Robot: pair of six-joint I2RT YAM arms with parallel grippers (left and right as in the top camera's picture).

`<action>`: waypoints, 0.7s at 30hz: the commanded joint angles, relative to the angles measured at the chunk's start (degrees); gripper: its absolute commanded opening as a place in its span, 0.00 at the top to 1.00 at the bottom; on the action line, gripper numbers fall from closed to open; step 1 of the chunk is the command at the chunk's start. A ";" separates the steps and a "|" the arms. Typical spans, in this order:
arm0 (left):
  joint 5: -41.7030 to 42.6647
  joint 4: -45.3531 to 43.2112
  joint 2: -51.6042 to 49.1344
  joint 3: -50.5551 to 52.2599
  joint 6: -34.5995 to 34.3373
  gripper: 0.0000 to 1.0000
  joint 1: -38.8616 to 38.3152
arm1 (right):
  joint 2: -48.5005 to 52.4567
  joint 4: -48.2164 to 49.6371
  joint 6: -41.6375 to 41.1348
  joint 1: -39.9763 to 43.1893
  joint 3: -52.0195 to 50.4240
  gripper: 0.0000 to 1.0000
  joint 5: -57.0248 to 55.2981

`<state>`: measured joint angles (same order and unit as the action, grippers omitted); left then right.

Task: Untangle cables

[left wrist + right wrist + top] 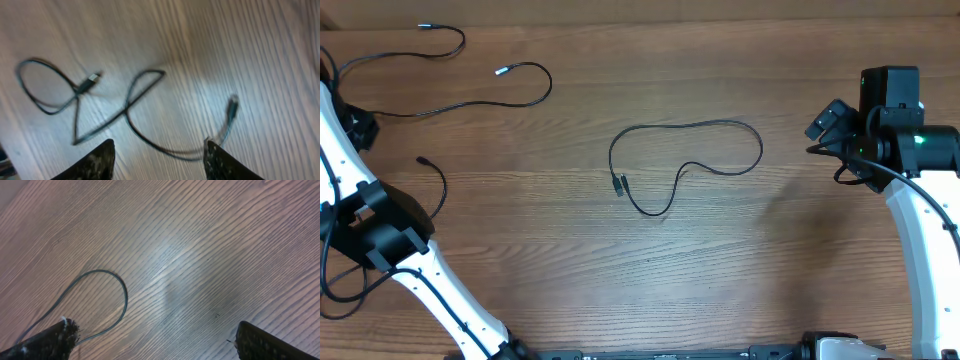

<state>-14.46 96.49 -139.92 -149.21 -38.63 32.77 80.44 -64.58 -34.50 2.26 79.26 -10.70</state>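
Three thin black cables lie apart on the wooden table. One forms a wide loop (pixel 685 160) at the centre with a plug end (pixel 618 185). A long silver-tipped cable (pixel 450 100) curls at the far left. A short strand (pixel 438 185) lies beside the left arm. My left gripper (pixel 159 150) is open and empty above blurred crossing strands (pixel 127 107) with a silver plug (pixel 92 78). It is at the left edge of the overhead view, mostly out of view. My right gripper (pixel 830 120) (pixel 155 335) is open and empty, right of the centre loop, whose bend (pixel 120 290) shows by its left finger.
The left arm (pixel 360 215) stands along the table's left side with thicker black wires by its base. The right arm (pixel 920 200) stands at the right edge. Bare wood lies between the centre cable and the right gripper.
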 commanded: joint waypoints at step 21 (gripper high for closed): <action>12.44 0.33 7.93 0.28 18.45 0.01 4.17 | 0.00 0.15 0.00 0.11 -0.22 0.00 -0.13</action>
<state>-6.11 96.66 -132.99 -149.18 -26.70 37.39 80.44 -64.58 -34.50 2.26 79.26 -10.72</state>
